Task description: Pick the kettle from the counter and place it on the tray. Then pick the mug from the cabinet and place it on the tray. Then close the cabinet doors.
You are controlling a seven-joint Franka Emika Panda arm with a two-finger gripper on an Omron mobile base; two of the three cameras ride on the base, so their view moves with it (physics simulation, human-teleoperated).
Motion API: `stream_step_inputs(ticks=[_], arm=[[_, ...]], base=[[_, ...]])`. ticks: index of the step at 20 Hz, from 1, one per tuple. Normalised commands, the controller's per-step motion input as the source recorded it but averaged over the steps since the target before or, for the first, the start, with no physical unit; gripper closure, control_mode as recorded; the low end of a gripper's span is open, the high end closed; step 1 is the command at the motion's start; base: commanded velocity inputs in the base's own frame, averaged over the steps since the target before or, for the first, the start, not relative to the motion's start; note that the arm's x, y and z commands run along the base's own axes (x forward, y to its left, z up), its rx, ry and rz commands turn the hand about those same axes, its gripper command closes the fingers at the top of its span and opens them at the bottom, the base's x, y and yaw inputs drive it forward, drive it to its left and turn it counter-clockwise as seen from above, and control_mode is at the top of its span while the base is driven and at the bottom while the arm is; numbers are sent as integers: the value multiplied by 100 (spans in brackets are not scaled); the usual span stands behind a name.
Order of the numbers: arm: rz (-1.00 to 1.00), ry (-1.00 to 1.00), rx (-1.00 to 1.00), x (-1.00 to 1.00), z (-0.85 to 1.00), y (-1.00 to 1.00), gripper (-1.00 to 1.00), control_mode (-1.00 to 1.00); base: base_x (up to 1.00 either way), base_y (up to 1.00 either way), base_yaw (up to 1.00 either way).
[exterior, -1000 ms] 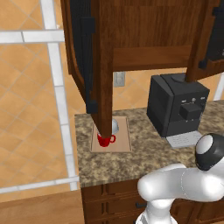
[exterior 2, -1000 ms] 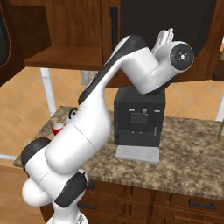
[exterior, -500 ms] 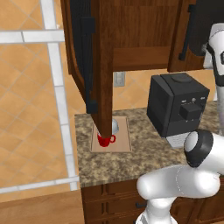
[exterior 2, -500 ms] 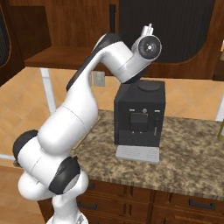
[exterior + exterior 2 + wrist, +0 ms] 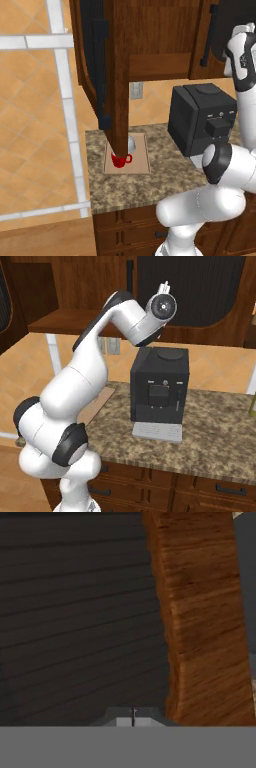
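The red mug (image 5: pixel 120 160) stands on the tan tray (image 5: pixel 142 163) on the granite counter (image 5: pixel 150 185). A silver sliver of the kettle (image 5: pixel 131 145) shows just behind it, mostly hidden by the open left cabinet door (image 5: pixel 114 75). My arm is raised high at the right cabinet door (image 5: pixel 200 291). My gripper (image 5: pixel 165 285) points at that door, close to it. In the hand view the gripper (image 5: pixel 133 722) has its tips together and holds nothing. It faces the door's dark ribbed glass (image 5: pixel 80 612) and wooden frame (image 5: pixel 200 622).
A large black coffee machine (image 5: pixel 202 125) stands on the counter to the right of the tray, under my raised arm. The left door swings out over the tray, and its black bar handle (image 5: pixel 100 60) faces the room. Dark drawers (image 5: pixel 200 486) run below the counter.
My arm has shifted slightly closer to the right cabinet door. The mug, kettle, tray and left door have not moved.
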Motion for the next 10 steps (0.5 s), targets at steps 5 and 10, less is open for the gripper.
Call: stream_step_inputs(ticks=[5, 10], arm=[[-1, 0, 0, 95, -7, 2, 100, -100], [-10, -21, -3, 72, -40, 12, 100, -100]], base=[[0, 0, 0], [0, 0, 0]])
